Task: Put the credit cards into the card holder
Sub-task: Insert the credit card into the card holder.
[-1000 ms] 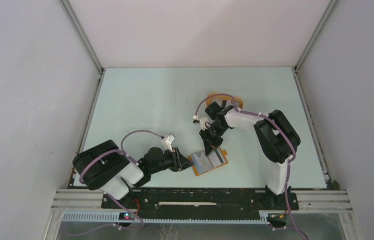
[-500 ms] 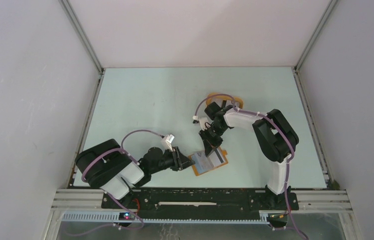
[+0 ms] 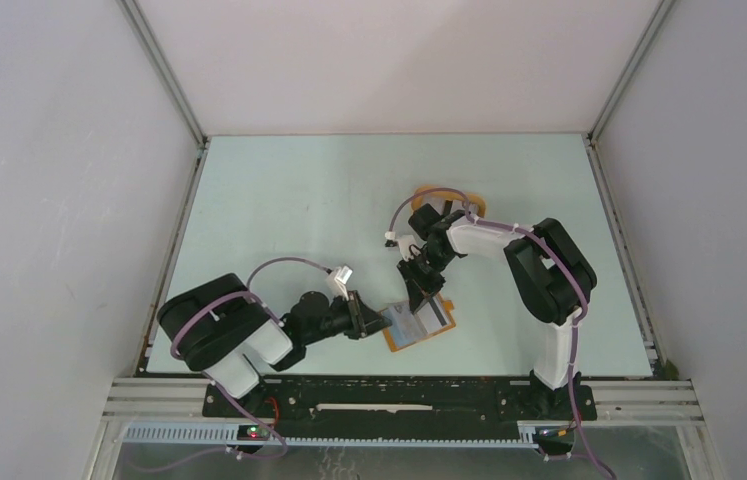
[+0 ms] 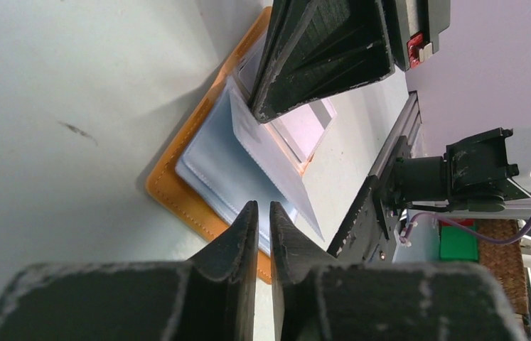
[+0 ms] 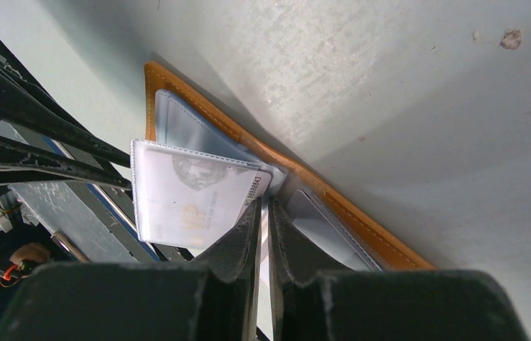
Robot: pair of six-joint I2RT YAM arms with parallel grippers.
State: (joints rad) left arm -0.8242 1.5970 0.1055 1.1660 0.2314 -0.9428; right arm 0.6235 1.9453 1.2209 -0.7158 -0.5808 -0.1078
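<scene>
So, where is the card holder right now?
Top view: the card holder lies open on the table, front centre, between the left gripper and the right gripper.

The pale green table [image 3: 289, 210] is carrying the orange-brown card holder [image 3: 419, 326], which is lying open on it near the front edge, clear sleeves showing, while an oval orange-rimmed tray [image 3: 431, 190] is sitting farther back, only partly showing.

My left gripper [image 4: 263, 212] nearly closed over the near edge of the open orange card holder [image 4: 165, 197], right gripper [image 4: 271, 106] tip on one raised clear sleeve [image 4: 266, 158].
</scene>
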